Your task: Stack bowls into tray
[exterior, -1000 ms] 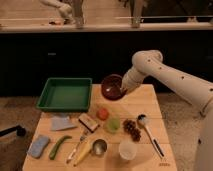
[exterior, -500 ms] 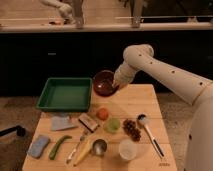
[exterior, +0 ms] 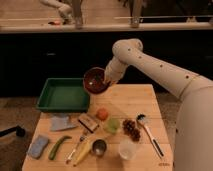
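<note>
While the arm (exterior: 150, 65) comes in from the right, hand (exterior: 106, 80): raised over the far edge of the counter, left of its middle, fingers together and clamped on the right rim of the bowl.
bowl (exterior: 94, 81): dark reddish-brown and glossy, carried in the hand, tilted so that its hollow faces the viewer; it hangs just beside the far right corner of the tray.
tray (exterior: 50, 95): green, rectangular, with raised sloping sides; it lies at the far left of the counter, left of the bowl.
counter (exterior: 132, 100): light wood, bare along its far right part, with small things spread over its near half.
orange fruit (exterior: 102, 114): round, near the middle of the counter, nearer than the bowl.
green fruit (exterior: 112, 125): just to the near right of the orange fruit.
dark cluster (exterior: 131, 129): right of the green fruit, lumpy; what it is I cannot tell.
spoon (exterior: 148, 134): at the right, bowl end far, handle running near and right.
clear cup (exterior: 127, 148): upright at the near edge, nearer than the dark cluster.
metal cup (exterior: 99, 147): small and shiny, just left of the clear cup.
brown block (exterior: 89, 122): left of the orange fruit.
grey cloth (exterior: 61, 121): just on the near side of the tray.
blue sponge (exterior: 38, 146): at the near left corner.
green vegetable (exterior: 59, 147): long, lying right of the blue sponge.
</note>
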Action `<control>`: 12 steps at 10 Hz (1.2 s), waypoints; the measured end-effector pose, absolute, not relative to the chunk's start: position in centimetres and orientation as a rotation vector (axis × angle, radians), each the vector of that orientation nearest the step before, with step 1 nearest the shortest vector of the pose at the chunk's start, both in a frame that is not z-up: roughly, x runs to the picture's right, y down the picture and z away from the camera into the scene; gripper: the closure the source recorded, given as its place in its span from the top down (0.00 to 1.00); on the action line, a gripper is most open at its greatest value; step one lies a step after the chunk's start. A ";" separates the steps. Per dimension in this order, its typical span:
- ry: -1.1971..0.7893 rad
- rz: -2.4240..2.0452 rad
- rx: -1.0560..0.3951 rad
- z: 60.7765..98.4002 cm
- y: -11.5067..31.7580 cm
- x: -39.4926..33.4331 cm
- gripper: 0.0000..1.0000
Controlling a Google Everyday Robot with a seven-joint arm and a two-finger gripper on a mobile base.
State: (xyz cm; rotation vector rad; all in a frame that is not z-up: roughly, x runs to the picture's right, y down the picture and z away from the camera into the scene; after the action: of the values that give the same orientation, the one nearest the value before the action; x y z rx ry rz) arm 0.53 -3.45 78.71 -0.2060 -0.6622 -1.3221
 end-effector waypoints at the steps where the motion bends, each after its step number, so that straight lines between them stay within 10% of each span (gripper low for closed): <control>1: -0.677 -1.341 -0.209 78.9 -3.7 -1.1 0.00; 12: -0.773 -1.499 -0.350 83.2 -0.9 -10.2 0.00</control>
State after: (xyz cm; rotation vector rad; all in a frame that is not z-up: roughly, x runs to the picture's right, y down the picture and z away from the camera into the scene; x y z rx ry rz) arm -10.16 -0.90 83.18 -0.3500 -0.7733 -1.4989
